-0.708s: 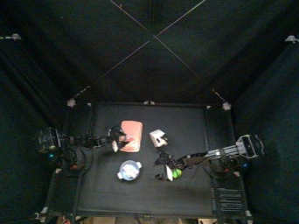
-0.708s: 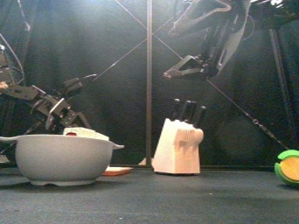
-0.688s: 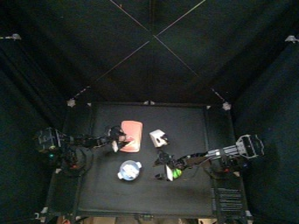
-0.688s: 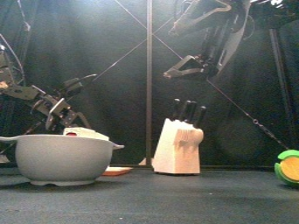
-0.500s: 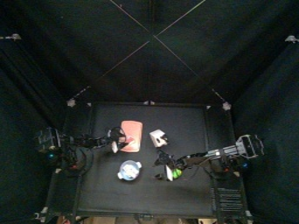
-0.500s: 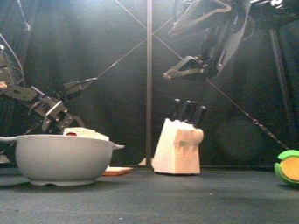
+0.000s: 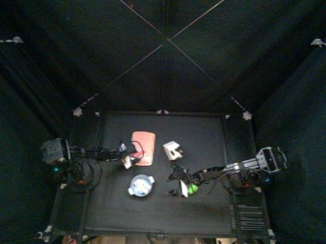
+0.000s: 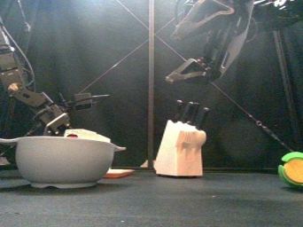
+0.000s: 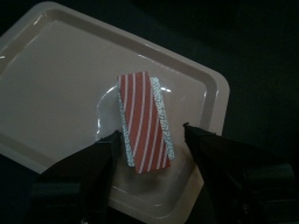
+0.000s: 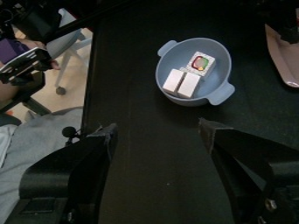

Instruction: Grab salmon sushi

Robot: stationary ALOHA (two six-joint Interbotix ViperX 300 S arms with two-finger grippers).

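Salmon sushi lies on the pink tray between the left tool's wide-spread, empty jaws.

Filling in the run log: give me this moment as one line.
left claw: open, straddling salmon sushi | sushi: lying on pink tray, not gripped | right claw: open, idle beside bowl

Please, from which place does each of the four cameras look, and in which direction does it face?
Top view: high above, facing down at a slant on the table; both arms enter from the sides.
Front view: table height, facing level past the bowl and knife block.
Left wrist view: above the salmon sushi on its tray; left claw open.
Right wrist view: right of the bowl, facing towards it; right claw open.
Shared: front and right wrist views both show the bowl.
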